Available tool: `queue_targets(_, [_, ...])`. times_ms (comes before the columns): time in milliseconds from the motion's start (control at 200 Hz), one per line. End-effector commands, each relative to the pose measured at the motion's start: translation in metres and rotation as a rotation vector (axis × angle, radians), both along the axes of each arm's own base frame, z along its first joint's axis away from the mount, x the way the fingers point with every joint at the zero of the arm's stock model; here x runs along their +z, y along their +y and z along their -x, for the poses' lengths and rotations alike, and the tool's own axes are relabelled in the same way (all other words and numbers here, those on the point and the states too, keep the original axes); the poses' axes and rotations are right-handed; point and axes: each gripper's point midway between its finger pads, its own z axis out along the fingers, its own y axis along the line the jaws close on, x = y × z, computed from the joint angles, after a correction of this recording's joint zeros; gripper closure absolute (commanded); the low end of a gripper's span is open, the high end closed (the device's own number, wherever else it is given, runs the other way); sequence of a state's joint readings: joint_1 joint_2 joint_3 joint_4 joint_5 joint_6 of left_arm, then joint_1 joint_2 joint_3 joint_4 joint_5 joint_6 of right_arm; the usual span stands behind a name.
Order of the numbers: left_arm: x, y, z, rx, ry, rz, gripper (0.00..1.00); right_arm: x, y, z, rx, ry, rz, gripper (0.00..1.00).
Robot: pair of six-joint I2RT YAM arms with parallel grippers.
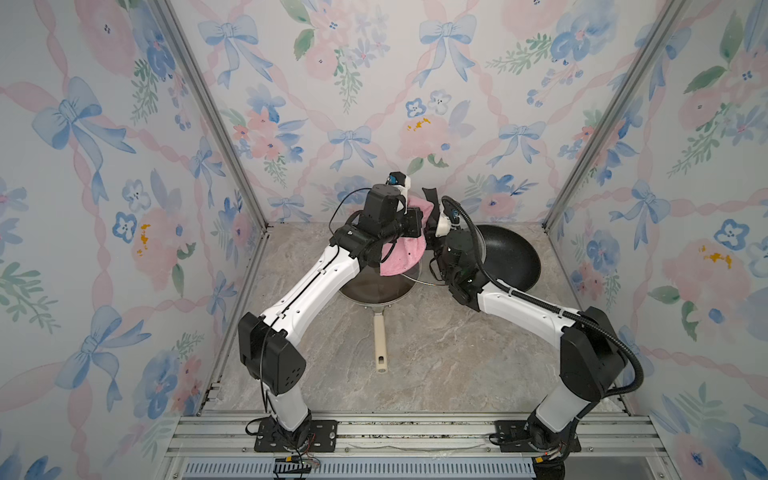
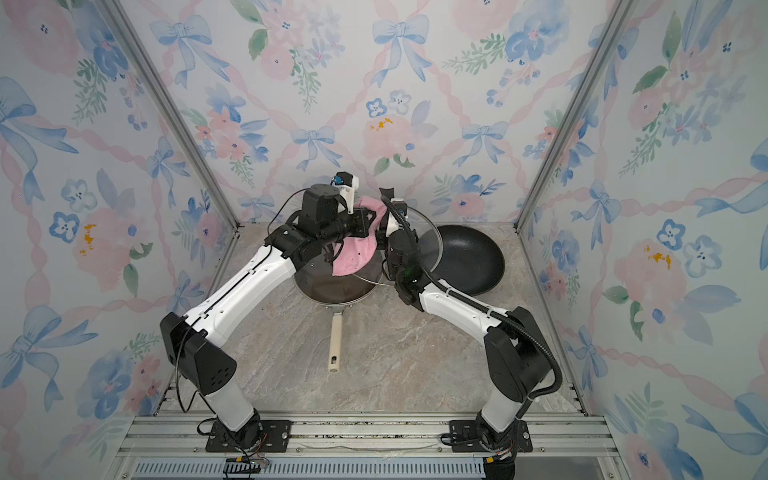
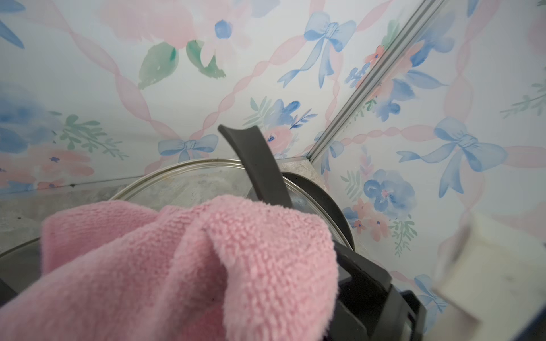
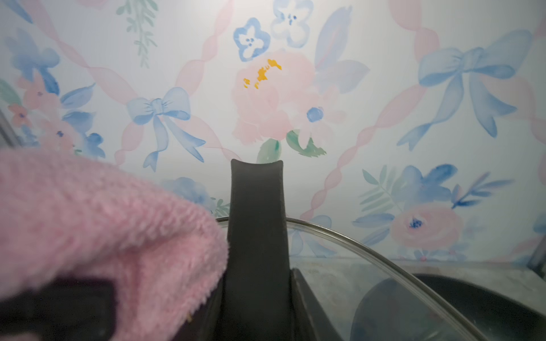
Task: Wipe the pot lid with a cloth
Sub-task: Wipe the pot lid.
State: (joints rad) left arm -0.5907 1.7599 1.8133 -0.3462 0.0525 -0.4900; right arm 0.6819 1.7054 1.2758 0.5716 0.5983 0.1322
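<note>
Pink cloth (image 3: 189,265), glass lid (image 3: 177,183) half hidden behind it

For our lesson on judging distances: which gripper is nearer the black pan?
Right. The right gripper, shut on the lid's handle, is beside the black pan; the left gripper, holding the cloth, is at the lid.

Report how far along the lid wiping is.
Done: the right gripper holds the pot lid up by its handle, and the left gripper grips the cloth. In hand: the cloth lies against the lid. Left: finishing the wipe and setting the lid down. How much is clean cannot be told.
</note>
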Motion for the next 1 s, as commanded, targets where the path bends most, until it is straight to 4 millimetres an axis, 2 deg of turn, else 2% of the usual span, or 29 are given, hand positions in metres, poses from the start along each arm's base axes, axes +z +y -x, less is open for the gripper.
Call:
queue_targets(0, [-0.057,0.008,-0.014,0.114,0.122,-0.049,1.0,0.111,-0.069,0.025,-0.254,-0.249,-0.574,1.0])
queue_targets(115, [-0.078,0.016,-0.009,0.162,0.152,-0.084,1.0,0.103,-0.089,0.018,-0.283,-0.181,-0.763,1.0])
queue_targets(240, [-0.087,0.025,-0.001,0.172,0.158,-0.116,1.0,0.098,-0.112,0.011,-0.304,-0.142,-0.898,1.0])
queue_targets(365, [-0.096,0.015,0.007,0.108,0.167,-0.152,1.0,0.099,-0.121,-0.001,-0.244,-0.147,-1.031,1.0])
queue_targets(430, [-0.105,0.001,0.015,0.039,0.182,-0.17,1.0,0.101,-0.121,-0.005,-0.213,-0.144,-1.071,1.0])
queue_targets(600, [-0.123,-0.058,0.049,-0.189,0.192,-0.245,1.0,0.115,-0.116,-0.009,-0.16,-0.201,-1.065,1.0])
queue_targets(705, [-0.132,-0.077,0.064,-0.272,0.23,-0.271,1.0,0.13,-0.113,-0.011,-0.116,-0.275,-1.023,1.0])
queue_targets(860, [-0.136,-0.08,0.081,-0.326,0.266,-0.258,1.0,0.153,-0.121,-0.006,-0.092,-0.368,-0.911,1.0])
queue_targets(995, [-0.136,-0.059,0.082,-0.269,0.261,-0.297,1.0,0.169,-0.125,0.003,-0.027,-0.406,-0.795,1.0])
